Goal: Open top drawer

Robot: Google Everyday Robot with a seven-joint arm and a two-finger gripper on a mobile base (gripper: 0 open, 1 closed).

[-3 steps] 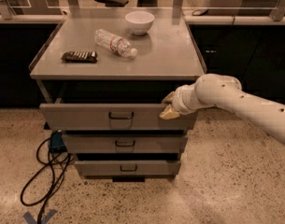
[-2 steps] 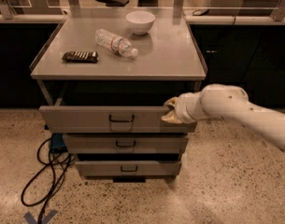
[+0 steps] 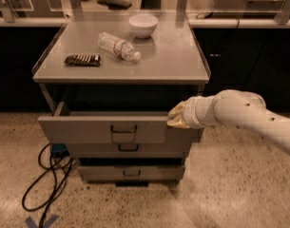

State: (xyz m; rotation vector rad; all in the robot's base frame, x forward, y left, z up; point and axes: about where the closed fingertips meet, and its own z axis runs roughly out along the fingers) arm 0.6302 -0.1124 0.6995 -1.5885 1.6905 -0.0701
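Top drawer (image 3: 87, 129) partly out beneath the cabinet top (image 3: 178, 63), front panel forward of the two lower drawers (image 3: 135, 173). Gripper (image 3: 176, 116) at the right end of that panel, apparently touching its upper edge; closed. On top: bowl (image 3: 143, 24), plastic bottle (image 3: 118, 46) lying on its side, dark flat object (image 3: 82, 60). Looped cable (image 3: 42, 184) on floor, left.

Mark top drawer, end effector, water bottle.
top drawer (image 3: 78, 129), camera view, front panel, left half.
end effector (image 3: 177, 116), camera view, tip at drawer's right front edge.
water bottle (image 3: 118, 46), camera view, mid-body.
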